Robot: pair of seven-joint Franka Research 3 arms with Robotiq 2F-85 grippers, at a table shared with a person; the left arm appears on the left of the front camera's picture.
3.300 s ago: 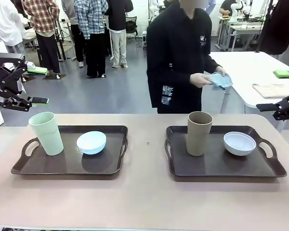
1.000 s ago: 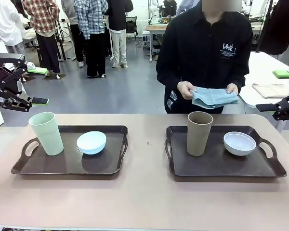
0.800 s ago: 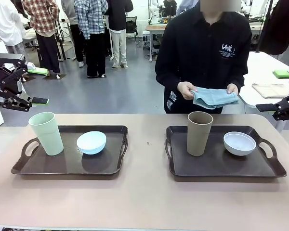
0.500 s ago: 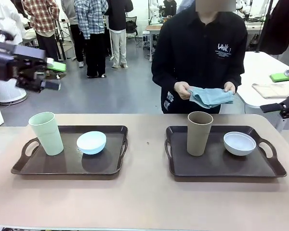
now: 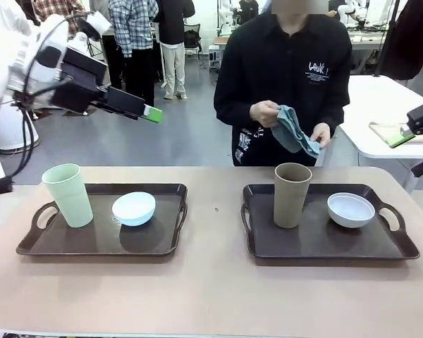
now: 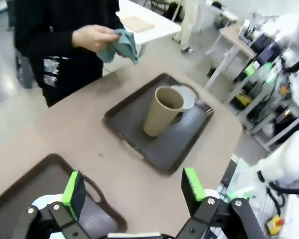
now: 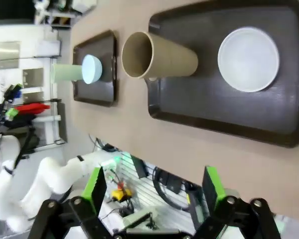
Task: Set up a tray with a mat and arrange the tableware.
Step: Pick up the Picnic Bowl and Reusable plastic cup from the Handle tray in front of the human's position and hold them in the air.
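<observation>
Two dark trays lie on the table. The left tray (image 5: 99,243) carries a pale green tumbler (image 5: 68,195) and a light blue bowl (image 5: 134,208). The right tray (image 5: 317,243) carries a tan tumbler (image 5: 292,195) and a white bowl (image 5: 350,210). Across the table a person holds a bunched blue-green mat (image 5: 292,130) in both hands. My left gripper (image 5: 144,109) hangs open high over the left tray, with the tan tumbler (image 6: 162,110) ahead of its fingers (image 6: 74,188). My right gripper (image 5: 412,149) is open at the right edge, above the right tray (image 7: 199,104).
A white side table (image 5: 374,105) with a flat board stands behind the right tray. Several people stand far back on the left. The table front (image 5: 211,296) is bare, as is the strip between the trays.
My left arm has swung up and toward the middle. The right gripper has sunk a little. The person has let one end of the mat drop and holds it bunched.
</observation>
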